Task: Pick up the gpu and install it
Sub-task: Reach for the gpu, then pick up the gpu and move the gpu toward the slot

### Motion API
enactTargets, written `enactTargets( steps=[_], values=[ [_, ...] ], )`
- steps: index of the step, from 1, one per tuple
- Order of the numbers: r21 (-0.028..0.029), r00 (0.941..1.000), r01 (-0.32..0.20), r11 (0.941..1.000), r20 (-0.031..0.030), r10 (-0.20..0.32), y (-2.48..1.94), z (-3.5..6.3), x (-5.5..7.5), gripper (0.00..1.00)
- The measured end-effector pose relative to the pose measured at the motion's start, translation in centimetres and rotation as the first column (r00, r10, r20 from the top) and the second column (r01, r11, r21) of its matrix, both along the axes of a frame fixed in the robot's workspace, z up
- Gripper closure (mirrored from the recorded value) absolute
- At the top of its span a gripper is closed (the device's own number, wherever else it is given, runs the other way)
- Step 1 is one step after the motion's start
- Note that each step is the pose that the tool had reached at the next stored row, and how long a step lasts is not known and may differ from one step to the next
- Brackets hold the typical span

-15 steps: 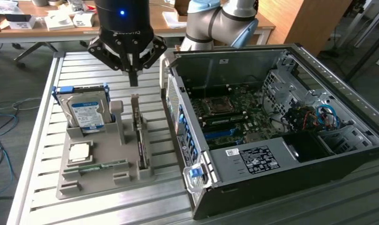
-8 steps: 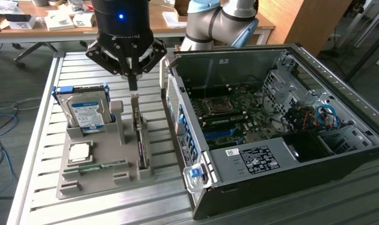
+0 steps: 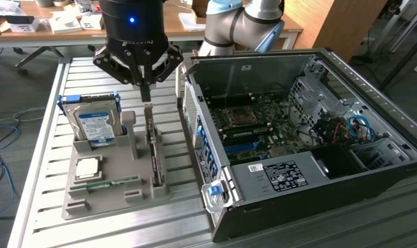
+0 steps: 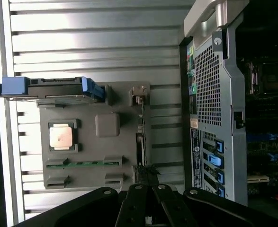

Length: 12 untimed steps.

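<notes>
Exterior, case: nearest the camera I had the open computer case [image 3: 298, 212], on the exterior view's right, with its motherboard [image 3: 257, 124] exposed.
Exterior, tray: the grey parts tray [image 3: 105, 194] sat just beside the case on the slatted table [image 3: 91, 230], with the hard drive [image 3: 95, 124] standing in its far slot.
Exterior, gpu: the gpu [image 3: 154, 155] stood edge-on in the tray slot nearest the case, not yet lifted.
Exterior, claw: the gripper [image 3: 145, 95] hung straight over the card with its 2 fingers clenched together. They only met above the card's top edge.
Wrist, claw: the black linkage sat closest to the lens.
Wrist, tray: the gpu read as 1 thin line, with the CPU [image 4: 62, 135] and the memory stick [image 4: 82, 163] well apart from it.
Risk: I judged that an end-only pinch could let the card tilt and jam in its slot, or clip the case wall close by.
</notes>
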<state>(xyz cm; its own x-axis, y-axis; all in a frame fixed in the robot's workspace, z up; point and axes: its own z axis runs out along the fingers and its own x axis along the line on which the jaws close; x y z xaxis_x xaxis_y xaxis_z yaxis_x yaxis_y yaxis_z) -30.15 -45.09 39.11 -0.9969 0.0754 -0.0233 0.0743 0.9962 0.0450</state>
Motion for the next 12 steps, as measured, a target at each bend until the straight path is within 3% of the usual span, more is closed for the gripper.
enactTargets(
  steps=[12],
  values=[
    [0.0,1.0,0.0,1.0,0.0,0.0,-0.03,0.0,0.0,0.89]
  ],
)
